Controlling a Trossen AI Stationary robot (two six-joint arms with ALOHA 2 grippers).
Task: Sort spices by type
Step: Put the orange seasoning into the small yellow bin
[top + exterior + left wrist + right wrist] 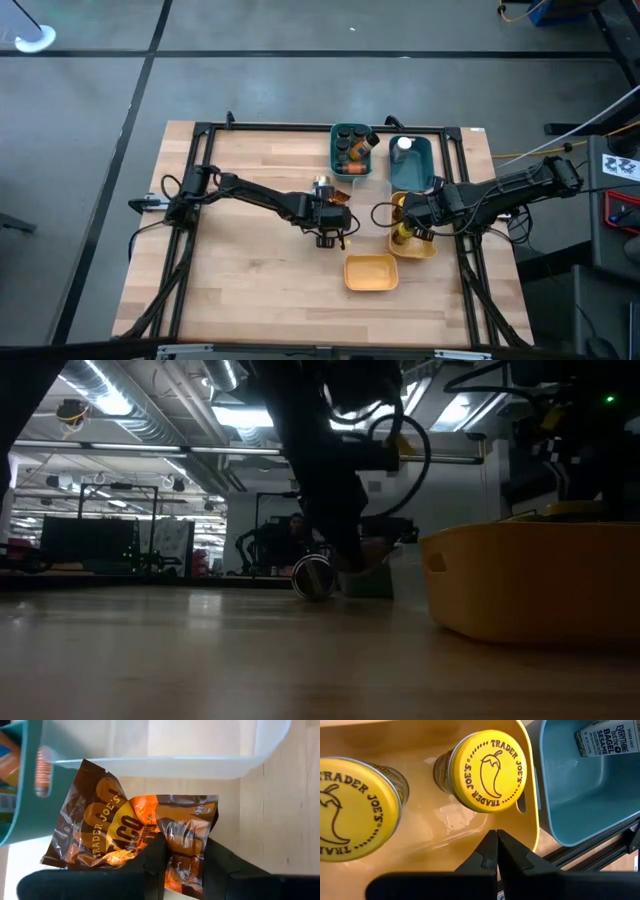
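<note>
My left gripper [182,862] is closed on the taco seasoning packet [135,832], orange and brown, crinkled, glossy. It is at the centre of the high view, held above the desk [250,260] just beside the clear bin [165,750]. My right gripper [497,851] is closed and empty, over the yellow bin [532,815] holding two yellow-lidded jars [487,770].

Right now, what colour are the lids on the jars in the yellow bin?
Yellow lids, clearest in the right wrist view.
</note>
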